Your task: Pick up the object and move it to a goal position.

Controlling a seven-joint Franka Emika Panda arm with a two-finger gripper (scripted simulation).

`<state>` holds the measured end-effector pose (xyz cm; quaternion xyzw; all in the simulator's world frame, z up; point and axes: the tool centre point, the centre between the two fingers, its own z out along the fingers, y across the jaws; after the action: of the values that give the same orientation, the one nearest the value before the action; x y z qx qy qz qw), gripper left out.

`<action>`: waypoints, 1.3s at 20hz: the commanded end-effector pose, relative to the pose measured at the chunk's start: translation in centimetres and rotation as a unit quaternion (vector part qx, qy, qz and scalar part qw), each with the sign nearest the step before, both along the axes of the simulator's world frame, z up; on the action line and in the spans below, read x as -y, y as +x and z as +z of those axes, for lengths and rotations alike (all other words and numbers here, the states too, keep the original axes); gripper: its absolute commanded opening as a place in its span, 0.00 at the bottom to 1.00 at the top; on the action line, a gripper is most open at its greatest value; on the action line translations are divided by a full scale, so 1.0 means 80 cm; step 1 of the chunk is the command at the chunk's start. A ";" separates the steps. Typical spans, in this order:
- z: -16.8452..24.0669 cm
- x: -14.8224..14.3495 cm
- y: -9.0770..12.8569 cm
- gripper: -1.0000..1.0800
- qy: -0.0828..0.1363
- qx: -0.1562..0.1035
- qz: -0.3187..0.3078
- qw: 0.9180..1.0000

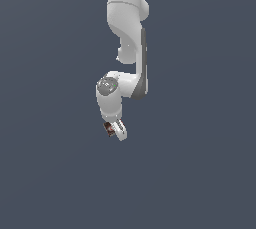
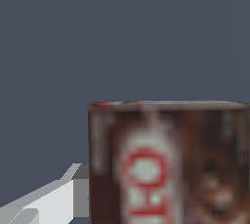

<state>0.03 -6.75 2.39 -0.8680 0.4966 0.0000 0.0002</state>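
The object (image 1: 108, 129) is a small dark brown box with a red and whitish label. In the exterior view it sits at the tip of my gripper (image 1: 114, 131), which is shut on it below the white arm. The wrist view shows the object (image 2: 166, 164) very close and blurred, filling much of the picture. One white finger (image 2: 51, 197) presses against its side. The other finger is hidden behind the box. Whether the box touches the ground beneath, I cannot tell.
A plain dark grey-blue ground (image 1: 200, 163) surrounds the arm on every side. The white arm (image 1: 127, 28) comes down from the exterior view's upper middle.
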 end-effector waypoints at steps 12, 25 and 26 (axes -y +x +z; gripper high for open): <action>0.058 -0.058 -0.070 0.00 0.001 0.000 0.000 1.000; 0.134 -0.131 -0.157 0.00 0.001 0.000 0.000 1.000; 0.138 -0.135 -0.161 0.00 0.000 0.000 0.000 1.000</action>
<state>-12.22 3.56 12.89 -0.8682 0.4962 0.0003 0.0008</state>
